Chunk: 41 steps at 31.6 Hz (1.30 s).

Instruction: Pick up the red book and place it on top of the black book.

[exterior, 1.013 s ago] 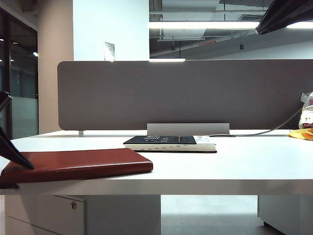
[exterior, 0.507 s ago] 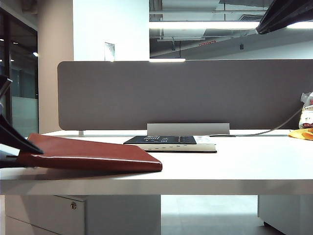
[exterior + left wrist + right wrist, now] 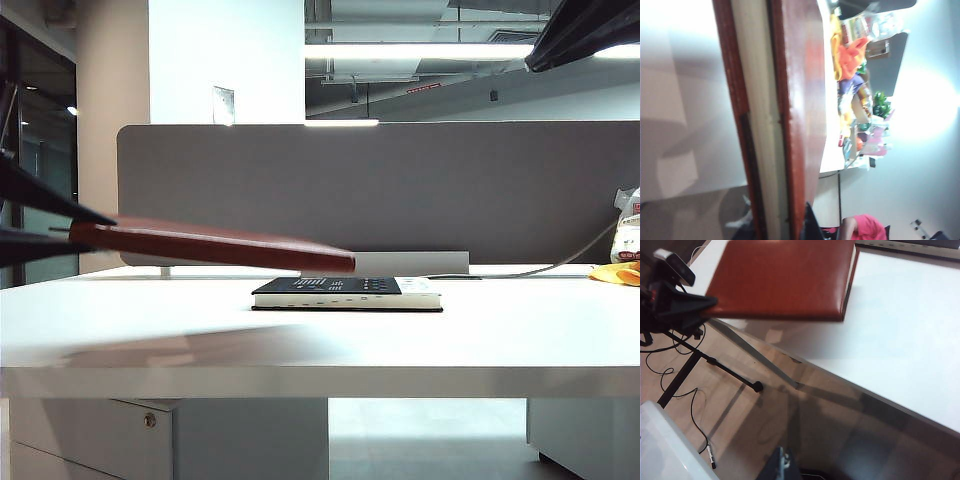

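The red book (image 3: pixel 215 245) hangs in the air above the white table (image 3: pixel 400 340), nearly level, its right end dipping slightly over the left end of the black book (image 3: pixel 345 292). My left gripper (image 3: pixel 90 228) is shut on the red book's left end, one finger above the cover and one below. The left wrist view shows the red book (image 3: pixel 800 100) edge-on, running away from the left gripper (image 3: pixel 780 230). From the right wrist view I see the red book (image 3: pixel 785 277), clamped by the left gripper (image 3: pixel 700 305), beside the black book (image 3: pixel 910 245). My right gripper (image 3: pixel 785 465) hovers off the table, fingers together, holding nothing.
A grey partition (image 3: pixel 380 190) runs along the table's back edge. A yellow item (image 3: pixel 615 272) and a white bag (image 3: pixel 628 235) lie at the far right, with a cable beside them. The right arm (image 3: pixel 590 30) hangs at the upper right. A camera tripod (image 3: pixel 675 267) stands on the floor.
The left gripper closed on the red book's left end and lifted it off the table. The book rose and its far end moved right, over the black book.
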Tool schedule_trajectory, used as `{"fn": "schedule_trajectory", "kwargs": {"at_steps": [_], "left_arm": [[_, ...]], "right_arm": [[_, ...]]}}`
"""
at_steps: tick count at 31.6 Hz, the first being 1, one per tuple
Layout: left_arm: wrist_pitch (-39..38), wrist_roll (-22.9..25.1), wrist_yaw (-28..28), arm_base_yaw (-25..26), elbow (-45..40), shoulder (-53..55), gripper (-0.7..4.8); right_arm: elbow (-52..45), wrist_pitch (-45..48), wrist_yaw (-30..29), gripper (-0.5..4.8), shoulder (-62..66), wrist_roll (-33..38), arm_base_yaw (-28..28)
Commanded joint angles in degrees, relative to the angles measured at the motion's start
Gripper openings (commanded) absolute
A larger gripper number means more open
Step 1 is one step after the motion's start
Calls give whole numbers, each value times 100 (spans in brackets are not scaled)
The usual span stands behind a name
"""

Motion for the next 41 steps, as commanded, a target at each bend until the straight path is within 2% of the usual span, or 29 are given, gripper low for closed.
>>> {"fn": "schedule_trajectory", "kwargs": {"at_steps": [1,11,17,29,41], "left_arm": [[363,-70,146,-13,131,-39,-6],[149,-72,295,-24,608,-37,-6],[-33,-96,573,-31,1080,149,-6],[-212,-66,680,-492,2039,1152,-6],[-739,-109,767,-599,3484,1891,-6]], "right_arm": [[24,55,96,-3,9,-46,7],[24,105,116,-3,315,-79,7],[26,435,286,-3,520,-81,7],[37,708,817,-3,852,-315,7],[966,614,1182,-3,1814,-605,4]]}}
